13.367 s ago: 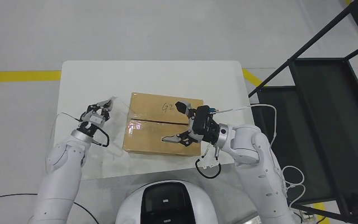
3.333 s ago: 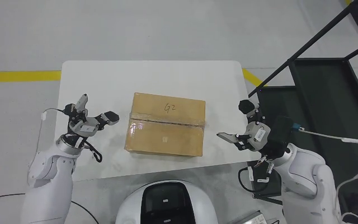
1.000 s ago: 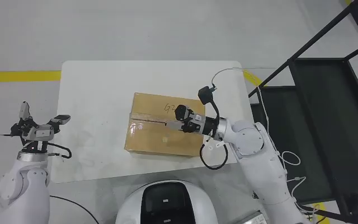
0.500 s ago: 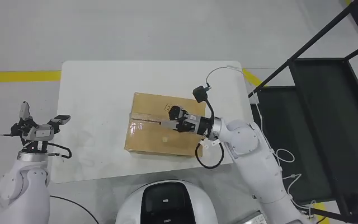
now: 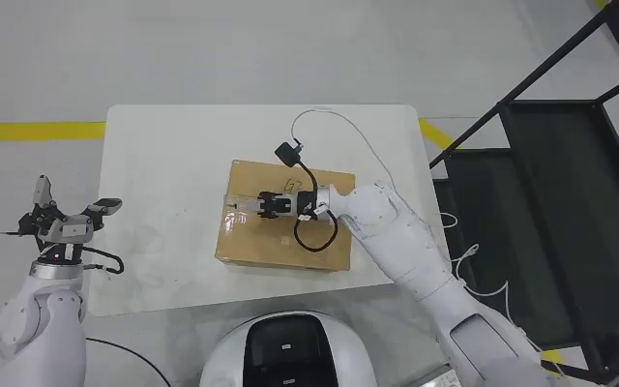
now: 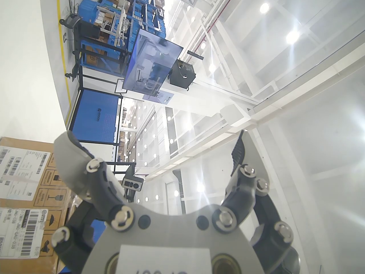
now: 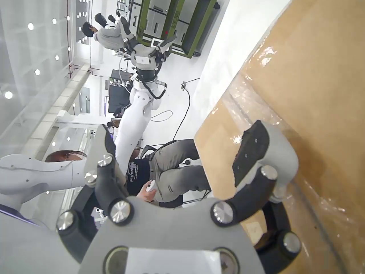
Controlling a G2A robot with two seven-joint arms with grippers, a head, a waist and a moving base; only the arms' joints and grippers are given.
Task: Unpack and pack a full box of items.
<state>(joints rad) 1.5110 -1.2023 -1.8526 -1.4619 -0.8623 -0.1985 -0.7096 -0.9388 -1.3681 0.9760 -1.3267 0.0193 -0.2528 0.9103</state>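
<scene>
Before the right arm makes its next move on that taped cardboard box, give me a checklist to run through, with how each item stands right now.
1. Box rests fully on the table: ok.
2. Box opened for unpacking: not ok; it is shut, with tape running across its top.
3. Right pincer above the tape, jaws open: ok.
4. Right pincer's finger touching the tape: cannot tell.
5. Left pincer clear of the box: ok; it is open, out beyond the table's edge.
</scene>
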